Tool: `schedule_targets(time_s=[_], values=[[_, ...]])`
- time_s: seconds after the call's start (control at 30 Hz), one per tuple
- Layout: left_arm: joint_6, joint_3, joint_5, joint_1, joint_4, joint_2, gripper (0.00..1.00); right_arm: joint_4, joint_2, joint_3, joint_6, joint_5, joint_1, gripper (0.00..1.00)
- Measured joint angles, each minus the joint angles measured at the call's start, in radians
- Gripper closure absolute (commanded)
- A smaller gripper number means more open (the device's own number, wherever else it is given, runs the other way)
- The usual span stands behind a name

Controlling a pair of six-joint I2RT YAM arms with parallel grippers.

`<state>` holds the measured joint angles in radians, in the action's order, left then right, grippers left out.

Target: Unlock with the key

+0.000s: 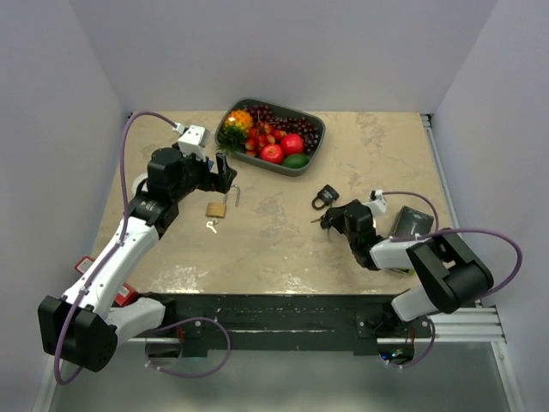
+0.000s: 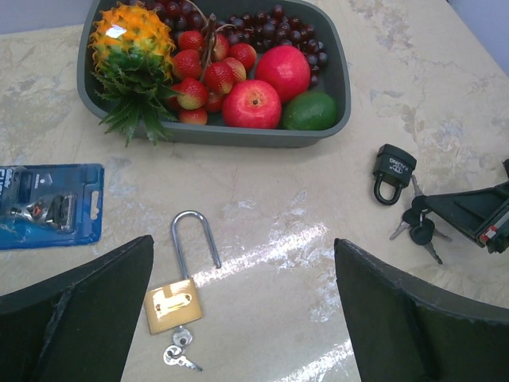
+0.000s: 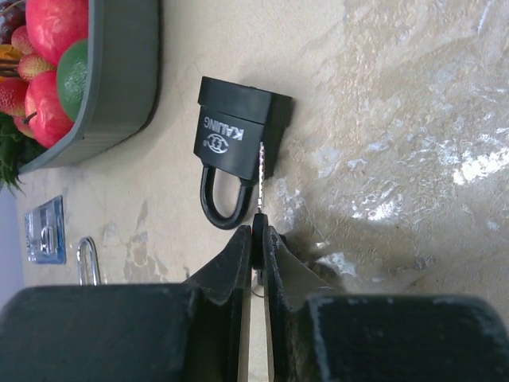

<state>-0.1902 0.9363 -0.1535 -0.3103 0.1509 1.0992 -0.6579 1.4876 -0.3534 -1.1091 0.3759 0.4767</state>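
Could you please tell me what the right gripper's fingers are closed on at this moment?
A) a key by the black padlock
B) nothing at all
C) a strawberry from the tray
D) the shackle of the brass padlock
A: the right wrist view shows the right gripper pinched shut on a thin key, with the toothed blade reaching up to the black padlock.

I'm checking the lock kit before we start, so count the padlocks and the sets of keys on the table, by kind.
Padlocks: 2 (black padlock, brass padlock)
Key sets: 2 (silver keys, black-headed keys)
Total: 4
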Motion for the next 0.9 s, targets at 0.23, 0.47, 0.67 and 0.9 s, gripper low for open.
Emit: schedule_targets(time_s=[0.23, 0.47, 0.67, 0.9], values=[[0.0, 0.0, -0.034, 0.0, -0.003, 0.005, 0.01, -0.064, -0.077, 0.002, 0.145, -0.058, 0.0, 1.0], [-0.001, -0.002, -0.119, 0.0, -0.024, 0.03, 0.01, -0.101, -0.13, 0.0, 0.324, -0.224, 0.0, 1.0], [-0.018, -0.011, -0.273, -0.001, -0.072, 0.066, 0.01, -0.09, -0.169, -0.031, 0.451, -0.407, 0.0, 1.0], [-0.054, -0.026, -0.515, -0.018, -0.155, 0.125, 0.01, -0.048, -0.212, -0.132, 0.528, -0.659, 0.0, 1.0]])
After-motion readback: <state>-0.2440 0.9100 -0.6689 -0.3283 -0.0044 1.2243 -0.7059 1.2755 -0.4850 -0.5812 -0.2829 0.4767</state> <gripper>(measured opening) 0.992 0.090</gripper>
